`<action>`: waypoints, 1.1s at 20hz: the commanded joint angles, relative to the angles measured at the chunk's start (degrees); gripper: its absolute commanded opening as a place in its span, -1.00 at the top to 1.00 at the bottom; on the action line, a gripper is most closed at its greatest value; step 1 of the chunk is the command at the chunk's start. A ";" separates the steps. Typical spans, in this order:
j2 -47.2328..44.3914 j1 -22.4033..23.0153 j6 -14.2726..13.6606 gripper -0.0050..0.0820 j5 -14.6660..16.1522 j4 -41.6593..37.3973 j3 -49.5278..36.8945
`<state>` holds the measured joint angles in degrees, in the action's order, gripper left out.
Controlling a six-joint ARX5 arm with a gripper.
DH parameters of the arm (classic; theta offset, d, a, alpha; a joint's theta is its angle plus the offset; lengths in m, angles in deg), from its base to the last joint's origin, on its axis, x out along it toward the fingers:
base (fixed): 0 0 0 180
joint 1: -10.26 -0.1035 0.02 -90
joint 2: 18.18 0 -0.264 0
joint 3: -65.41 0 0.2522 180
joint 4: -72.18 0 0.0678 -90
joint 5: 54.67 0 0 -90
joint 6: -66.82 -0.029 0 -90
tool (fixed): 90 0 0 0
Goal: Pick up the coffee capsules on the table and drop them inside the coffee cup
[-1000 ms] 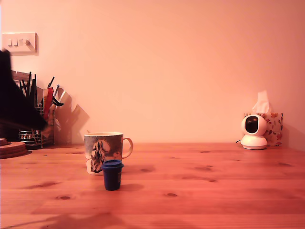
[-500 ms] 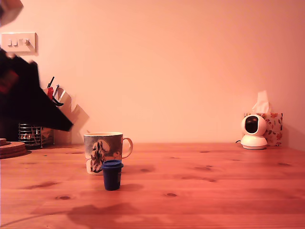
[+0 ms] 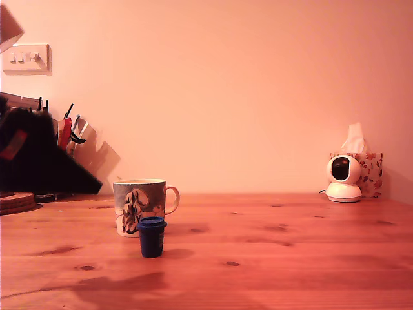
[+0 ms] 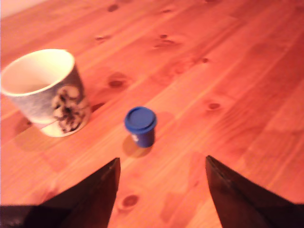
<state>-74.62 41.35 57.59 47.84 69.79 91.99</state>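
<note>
A dark blue coffee capsule [image 3: 152,236] [image 4: 140,126] stands on the wooden table with its wide flat rim up, just in front of the coffee cup [image 3: 139,206] [image 4: 46,92]. The cup is a pale-rimmed mug with a grey-blue illustrated side and its handle toward the exterior view's right. My gripper [image 4: 161,171] is open with nothing between its fingers, and the capsule lies a short way ahead of the gap. In the exterior view only the arm's dark body [image 3: 39,161] shows at the left, well clear of both. No brown capsule is in view.
A white dome camera [image 3: 343,178] and a floral tissue box [image 3: 368,169] stand at the back on the exterior view's right. Behind the arm are utensils [image 3: 70,132] and a round wooden board [image 3: 16,201]. A wall switch [image 3: 26,58] sits high at the left.
The arm has swung in from the exterior view's left edge and dropped lower, now covering the utensil holder. Its shadow on the table has shifted. Cup and capsule have not moved.
</note>
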 commanded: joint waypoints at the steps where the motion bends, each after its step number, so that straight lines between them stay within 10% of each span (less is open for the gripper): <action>1: -0.90 -0.24 -0.22 -0.30 0.66 -1.20 -1.99; 22: -28.92 -2.56 -0.24 -0.30 3.85 -26.34 1.18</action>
<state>-102.30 39.12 57.59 51.34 44.27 91.90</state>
